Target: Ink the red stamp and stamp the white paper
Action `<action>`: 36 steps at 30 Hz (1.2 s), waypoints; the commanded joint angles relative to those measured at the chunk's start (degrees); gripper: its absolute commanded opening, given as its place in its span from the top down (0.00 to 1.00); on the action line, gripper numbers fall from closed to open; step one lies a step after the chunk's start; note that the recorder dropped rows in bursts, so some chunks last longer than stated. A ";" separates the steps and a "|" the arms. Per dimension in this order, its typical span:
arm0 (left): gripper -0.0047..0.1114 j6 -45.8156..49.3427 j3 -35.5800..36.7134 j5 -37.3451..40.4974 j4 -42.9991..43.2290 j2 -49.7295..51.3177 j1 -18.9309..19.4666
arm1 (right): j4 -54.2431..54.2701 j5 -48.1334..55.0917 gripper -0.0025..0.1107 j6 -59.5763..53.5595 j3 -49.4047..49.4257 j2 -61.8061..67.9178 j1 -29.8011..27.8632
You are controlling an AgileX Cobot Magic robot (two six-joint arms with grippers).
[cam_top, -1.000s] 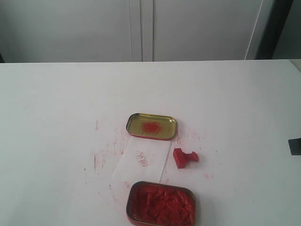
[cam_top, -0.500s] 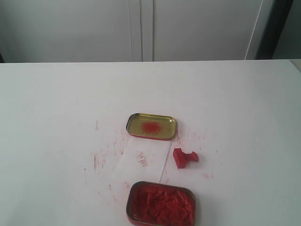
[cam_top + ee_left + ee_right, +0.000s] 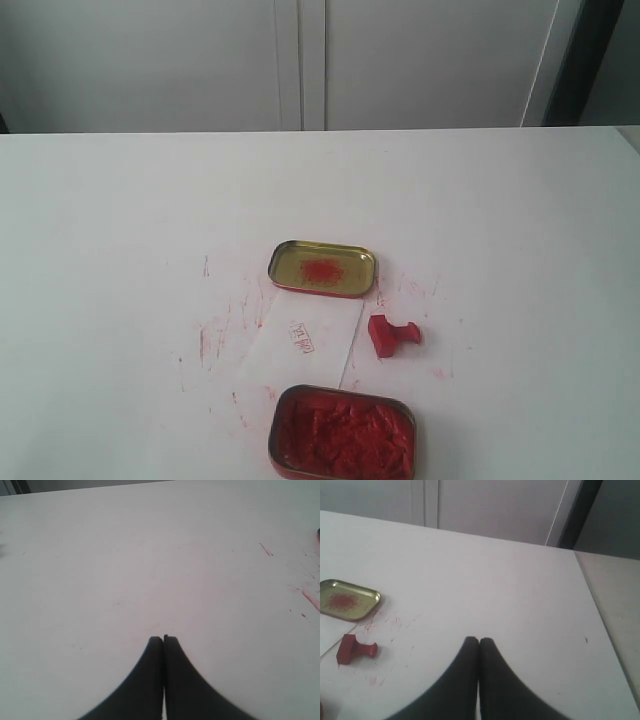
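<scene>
The red stamp [image 3: 392, 335] lies on its side on the table, just right of the white paper [image 3: 303, 345], which carries a small red mark. In the right wrist view the red stamp [image 3: 354, 649] shows off to the side, well apart from my right gripper [image 3: 479, 640], whose jaws are shut with nothing between them. My left gripper [image 3: 163, 639] is shut too, empty, over bare tabletop with a few red streaks at the edge. Neither arm appears in the exterior view.
A gold-rimmed tin of lumpy red paste [image 3: 342, 432] sits at the near edge below the paper. Its gold lid [image 3: 322, 267], also visible as the gold lid [image 3: 346, 600], lies behind the paper. Red smudges [image 3: 215, 335] mark the white table [image 3: 120, 220]. The table's right edge [image 3: 600, 610] runs near my right gripper.
A dark part at the right edge of the exterior view one second ago has left the frame. Stamp, paper and tins have not moved.
</scene>
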 commanded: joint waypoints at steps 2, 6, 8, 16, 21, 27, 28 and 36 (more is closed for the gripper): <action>0.96 -0.14 0.24 -0.22 -0.11 -0.22 0.25 | -0.56 -0.98 0.98 -1.18 0.93 -5.14 -0.08; 0.96 -0.14 0.24 -0.22 -0.11 -0.22 0.25 | -0.70 -4.11 0.98 -1.18 2.29 -7.45 -0.08; 0.96 -0.14 0.24 -0.22 -0.11 -0.22 0.25 | -0.70 -5.99 0.98 -1.18 2.93 -7.70 -0.08; 0.96 -0.14 0.24 -0.22 -0.11 -0.22 0.25 | -0.97 -12.37 0.98 -1.18 7.21 -7.70 -0.08; 0.96 -0.14 0.24 -0.22 -0.11 -0.22 0.25 | -3.29 -13.75 0.98 -1.18 7.36 -7.70 -0.08; 0.96 -0.14 0.24 -0.22 -0.11 -0.22 0.25 | -3.26 -11.95 0.98 -1.18 7.36 -7.70 -0.08; 0.96 -0.14 0.24 -0.22 -0.11 -0.22 0.25 | -3.26 -11.95 0.98 -1.18 7.36 -7.70 -0.08; 0.96 -0.14 0.24 -0.22 -0.11 -0.22 0.25 | -3.26 -11.95 0.98 -1.18 7.36 -7.70 -0.08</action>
